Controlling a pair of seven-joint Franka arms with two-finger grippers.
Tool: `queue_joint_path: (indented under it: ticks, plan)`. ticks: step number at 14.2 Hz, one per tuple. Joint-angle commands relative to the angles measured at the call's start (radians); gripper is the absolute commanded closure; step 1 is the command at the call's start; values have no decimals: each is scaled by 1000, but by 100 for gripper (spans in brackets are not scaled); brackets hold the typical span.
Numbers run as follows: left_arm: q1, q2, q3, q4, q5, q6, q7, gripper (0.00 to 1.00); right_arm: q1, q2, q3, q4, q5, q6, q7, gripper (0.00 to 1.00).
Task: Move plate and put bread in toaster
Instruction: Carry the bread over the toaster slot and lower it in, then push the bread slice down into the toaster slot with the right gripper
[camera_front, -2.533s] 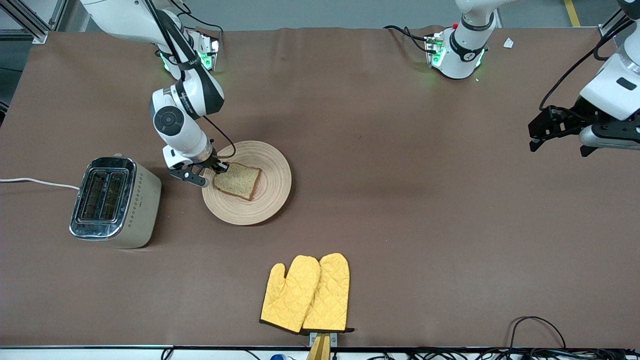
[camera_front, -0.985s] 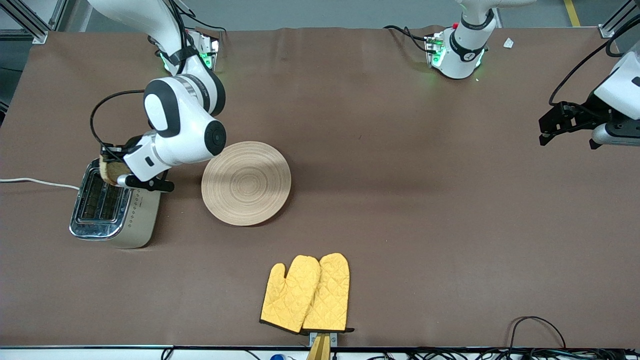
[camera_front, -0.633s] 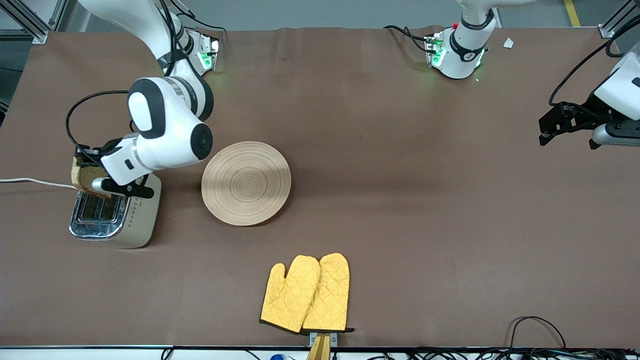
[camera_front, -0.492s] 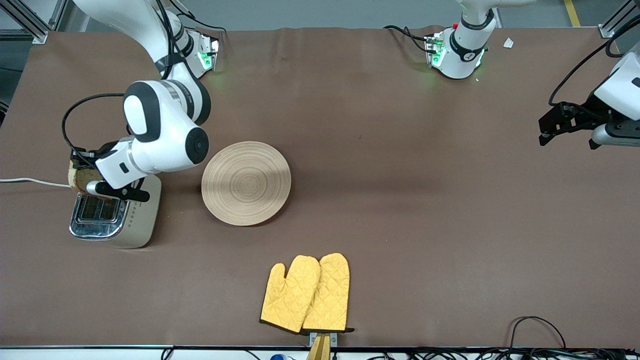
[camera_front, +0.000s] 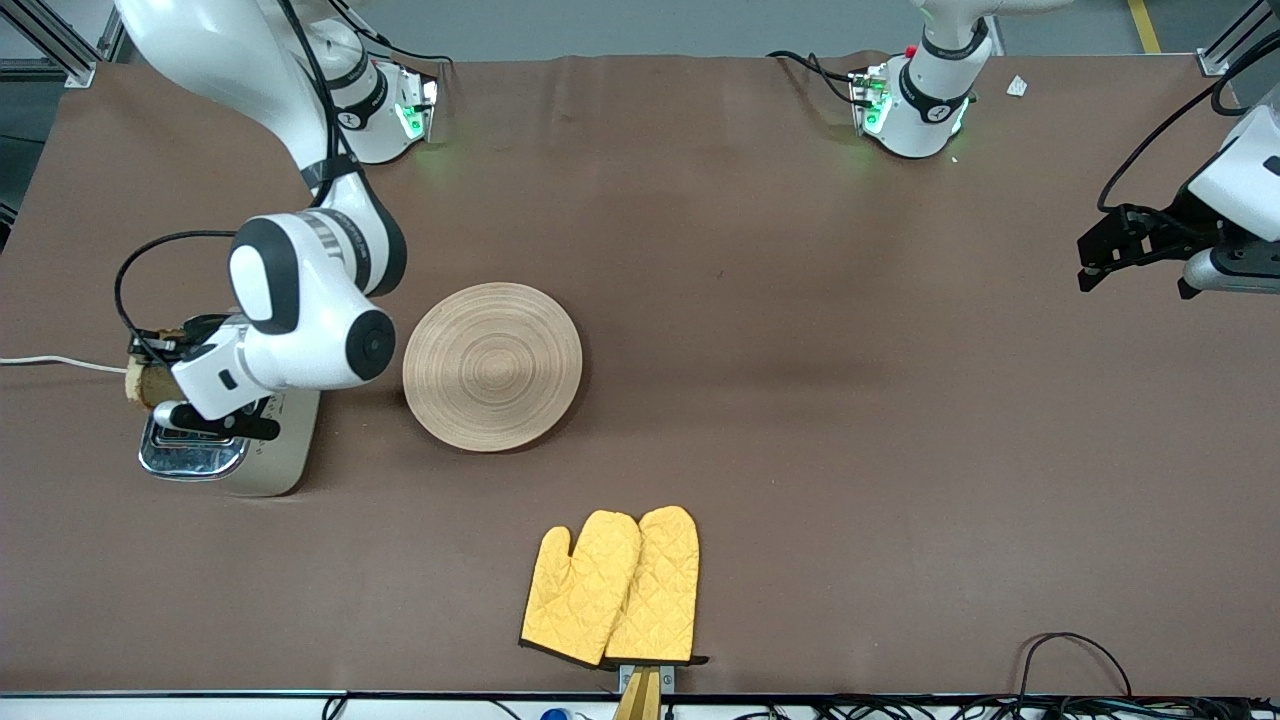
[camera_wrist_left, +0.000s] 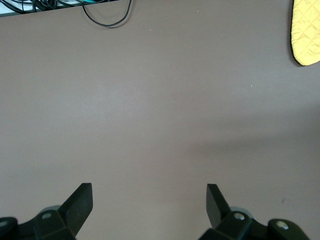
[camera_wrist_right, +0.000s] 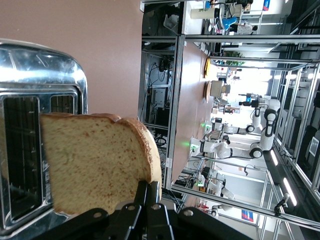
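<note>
Brown cloth covers the desk (camera_front: 800, 450). Right end effector (camera_wrist_right: 147, 200) pinched tight on the bread (camera_wrist_right: 95, 160), holding the slice over the chrome top of the toaster (camera_front: 225, 455) at the right arm's end of the desk; white cord (camera_front: 50, 361) trails off from it. Plate (camera_front: 492, 366) lies bare beside the toaster, toward the middle. Yellow oven mitts (camera_front: 612, 590) nearer the camera than the plate. Left end effector (camera_wrist_left: 149, 197) waits, fingers wide, over bare desk at its own end.
</note>
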Motion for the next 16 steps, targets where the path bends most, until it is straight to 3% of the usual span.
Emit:
queue_joint_path:
  ticks: [1, 16]
  plan:
    - [-1, -8, 6, -3, -20, -7, -2, 0, -6, 53, 10, 58, 4, -8, 5, 99]
    - [-1, -8, 6, -5, -21, -7, -1, 0, 40, 67, 13, 92, 15, -63, 25, 99]
